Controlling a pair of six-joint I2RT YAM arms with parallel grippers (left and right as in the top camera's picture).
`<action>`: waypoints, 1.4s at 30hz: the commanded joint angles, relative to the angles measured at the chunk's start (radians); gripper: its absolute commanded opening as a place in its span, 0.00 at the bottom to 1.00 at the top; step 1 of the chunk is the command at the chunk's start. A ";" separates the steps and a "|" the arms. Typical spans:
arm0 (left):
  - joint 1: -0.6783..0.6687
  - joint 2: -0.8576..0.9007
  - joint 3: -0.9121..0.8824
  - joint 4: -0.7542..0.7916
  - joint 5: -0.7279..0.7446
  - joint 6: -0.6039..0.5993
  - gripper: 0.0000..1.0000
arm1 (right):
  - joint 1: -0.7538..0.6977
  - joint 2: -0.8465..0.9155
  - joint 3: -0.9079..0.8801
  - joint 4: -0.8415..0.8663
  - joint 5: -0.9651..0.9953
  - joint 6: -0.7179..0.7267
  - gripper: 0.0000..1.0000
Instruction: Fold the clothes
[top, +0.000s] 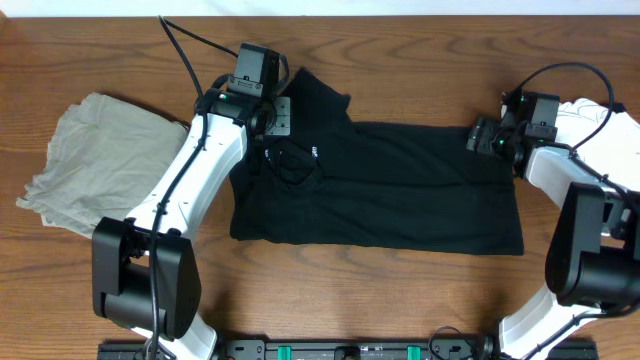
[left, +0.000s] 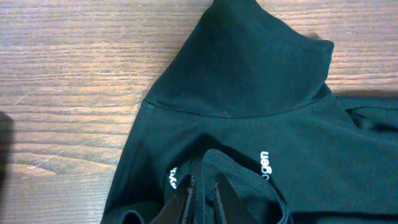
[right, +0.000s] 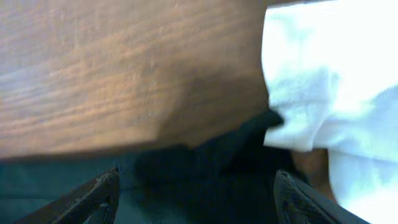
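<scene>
The black garment (top: 400, 190) lies spread on the worktop (top: 330, 290); the left end effector (left: 202, 190) is shut and empty above it, while the right end effector (right: 196, 193) gapes empty over the opposite corner, beside the white garment (right: 336, 74)

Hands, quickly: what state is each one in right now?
Left hand: closed, holding nothing, above the black garment.
Right hand: open, holding nothing, above the black garment's edge.
</scene>
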 joint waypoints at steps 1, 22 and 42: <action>0.000 0.014 0.021 0.000 -0.001 0.011 0.12 | -0.018 0.045 0.002 0.033 -0.004 -0.011 0.77; 0.000 0.014 0.013 -0.039 -0.001 0.010 0.12 | -0.148 0.135 0.018 0.148 -0.083 0.121 0.83; 0.000 0.014 0.012 -0.051 -0.002 0.011 0.13 | -0.096 0.135 0.018 0.038 -0.150 0.050 0.60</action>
